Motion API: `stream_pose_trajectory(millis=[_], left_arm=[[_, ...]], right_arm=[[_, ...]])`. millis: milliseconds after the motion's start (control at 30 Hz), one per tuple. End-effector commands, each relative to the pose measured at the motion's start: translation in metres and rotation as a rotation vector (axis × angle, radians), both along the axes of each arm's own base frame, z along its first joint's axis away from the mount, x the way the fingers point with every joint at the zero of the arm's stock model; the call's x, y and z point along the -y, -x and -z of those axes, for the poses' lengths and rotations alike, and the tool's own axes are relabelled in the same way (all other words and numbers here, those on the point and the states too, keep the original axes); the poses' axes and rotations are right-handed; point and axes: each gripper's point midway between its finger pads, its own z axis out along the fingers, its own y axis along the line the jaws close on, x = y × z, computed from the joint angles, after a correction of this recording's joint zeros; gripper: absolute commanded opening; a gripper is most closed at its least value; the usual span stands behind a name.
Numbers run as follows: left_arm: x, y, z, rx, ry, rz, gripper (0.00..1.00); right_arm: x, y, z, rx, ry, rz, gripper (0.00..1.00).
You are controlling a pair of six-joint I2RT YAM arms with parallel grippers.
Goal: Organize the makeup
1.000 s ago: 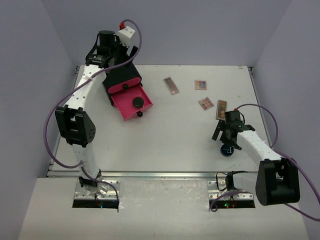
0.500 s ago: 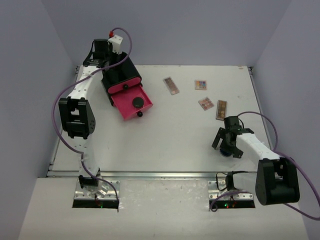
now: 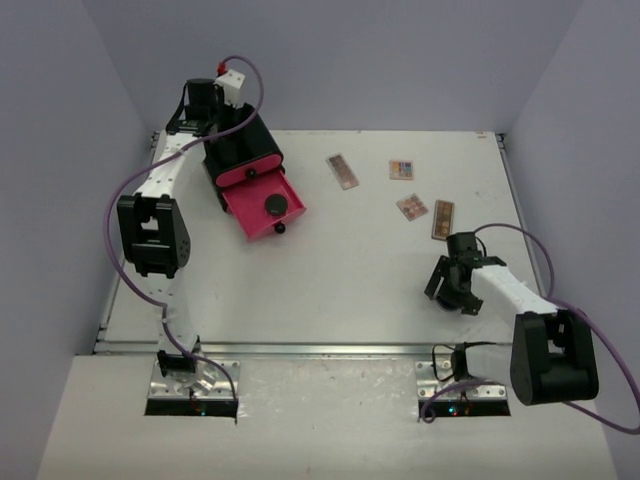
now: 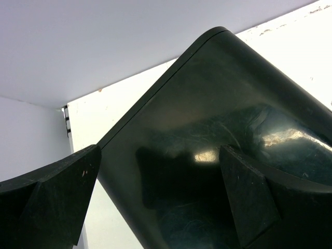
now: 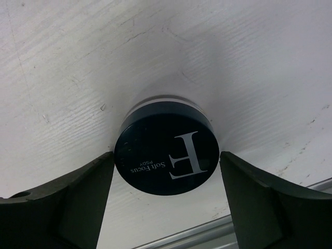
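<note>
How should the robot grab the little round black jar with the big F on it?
By its curved side wall, coming straight down from above. The round compact lies flat on the table, lid up, so only its sides offer opposite faces to squeeze. The right gripper is open, with a finger on each side of it.

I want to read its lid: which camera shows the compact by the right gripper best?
Right wrist: the compact sits centred, lid lettering legible. Top external has the right gripper covering it; left wrist misses it.
</note>
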Motion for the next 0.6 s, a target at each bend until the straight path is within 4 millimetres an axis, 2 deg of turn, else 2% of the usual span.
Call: stream_pose_trajectory(millis=[0, 133, 200, 267, 333, 400, 467, 533, 567], left_arm=[[-0.005, 0.002, -0.019, 0.046, 0.018, 0.005, 0.96], [-0.004, 0.002, -0.02, 0.047, 0.019, 0.01, 0.96], [-0.005, 0.002, -0.019, 0.046, 0.012, 0.009, 0.96], [-0.008, 0.002, -0.016, 0.04, 0.01, 0.005, 0.96], [-0.008, 0.002, -0.014, 0.036, 0.011, 0.005, 0.96], [-0.008, 0.002, -0.012, 0.033, 0.012, 0.007, 0.96], [-0.008, 0.002, -0.009, 0.028, 0.01, 0.008, 0.96], [-0.009, 0.002, -0.01, 0.03, 0.005, 0.009, 0.96], [-0.009, 0.001, -0.01, 0.032, 0.002, 0.007, 0.96]], right_arm=[[0.004, -0.008, -0.001, -0.004, 0.021, 0.003, 0.79], [0.003, -0.008, -0.001, -0.001, 0.018, -0.001, 0.6], [0.001, -0.01, -0.002, 0.02, 0.007, -0.018, 0.4], [-0.003, -0.012, -0.002, 0.039, -0.011, -0.048, 0.27], [-0.007, -0.02, -0.006, 0.072, -0.028, -0.081, 0.03], [-0.01, -0.03, -0.016, 0.11, -0.027, -0.104, 0.01], [-0.022, -0.051, -0.036, 0.18, -0.019, -0.173, 0.0], [-0.039, -0.079, -0.063, 0.28, 0.019, -0.27, 0.0], [-0.059, -0.102, -0.088, 0.357, 0.045, -0.363, 0.0]])
